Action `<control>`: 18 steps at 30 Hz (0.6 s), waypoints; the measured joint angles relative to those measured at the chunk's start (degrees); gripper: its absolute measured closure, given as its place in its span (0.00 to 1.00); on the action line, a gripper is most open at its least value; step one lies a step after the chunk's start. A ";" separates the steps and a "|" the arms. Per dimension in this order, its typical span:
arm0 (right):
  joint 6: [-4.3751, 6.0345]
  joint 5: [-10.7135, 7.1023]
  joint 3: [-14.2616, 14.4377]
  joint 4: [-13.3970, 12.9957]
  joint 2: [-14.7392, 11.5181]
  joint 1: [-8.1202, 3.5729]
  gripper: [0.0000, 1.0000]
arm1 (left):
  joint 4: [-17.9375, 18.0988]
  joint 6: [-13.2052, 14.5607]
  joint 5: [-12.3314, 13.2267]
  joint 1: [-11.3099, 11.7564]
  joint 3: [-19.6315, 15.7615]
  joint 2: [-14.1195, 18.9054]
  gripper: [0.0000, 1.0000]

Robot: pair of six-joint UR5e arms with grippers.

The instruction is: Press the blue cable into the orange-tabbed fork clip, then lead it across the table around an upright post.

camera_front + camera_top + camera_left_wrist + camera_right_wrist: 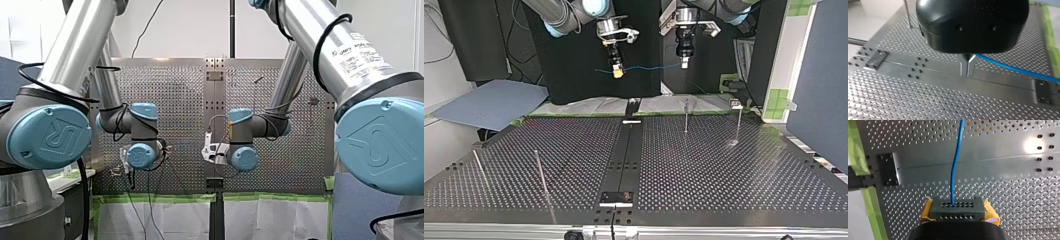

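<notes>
Above the tabletop's (724,170) arm-side edge, my left gripper (684,64) and my right gripper (617,73) pinch the blue cable (649,66); lower it taut, level.

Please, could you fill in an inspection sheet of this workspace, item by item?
Surface: perforated table with a dark centre rail.
Job's things: blue cable stretched in the air between both claws, above the table's far edge; four thin upright posts standing free.
Clutter: nothing seen.
Claws: my left claw, metal fingers, shut on the blue cable; my right claw, yellow pads, shut on it too.
Cables: black cable beside my left arm's base.
Surroundings: blue sheet, green tape.
</notes>
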 joint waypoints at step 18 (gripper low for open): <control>1.78 -0.07 -4.57 -2.63 9.35 0.01 0.98 | 9.15 -4.79 8.56 9.15 3.39 -9.05 1.00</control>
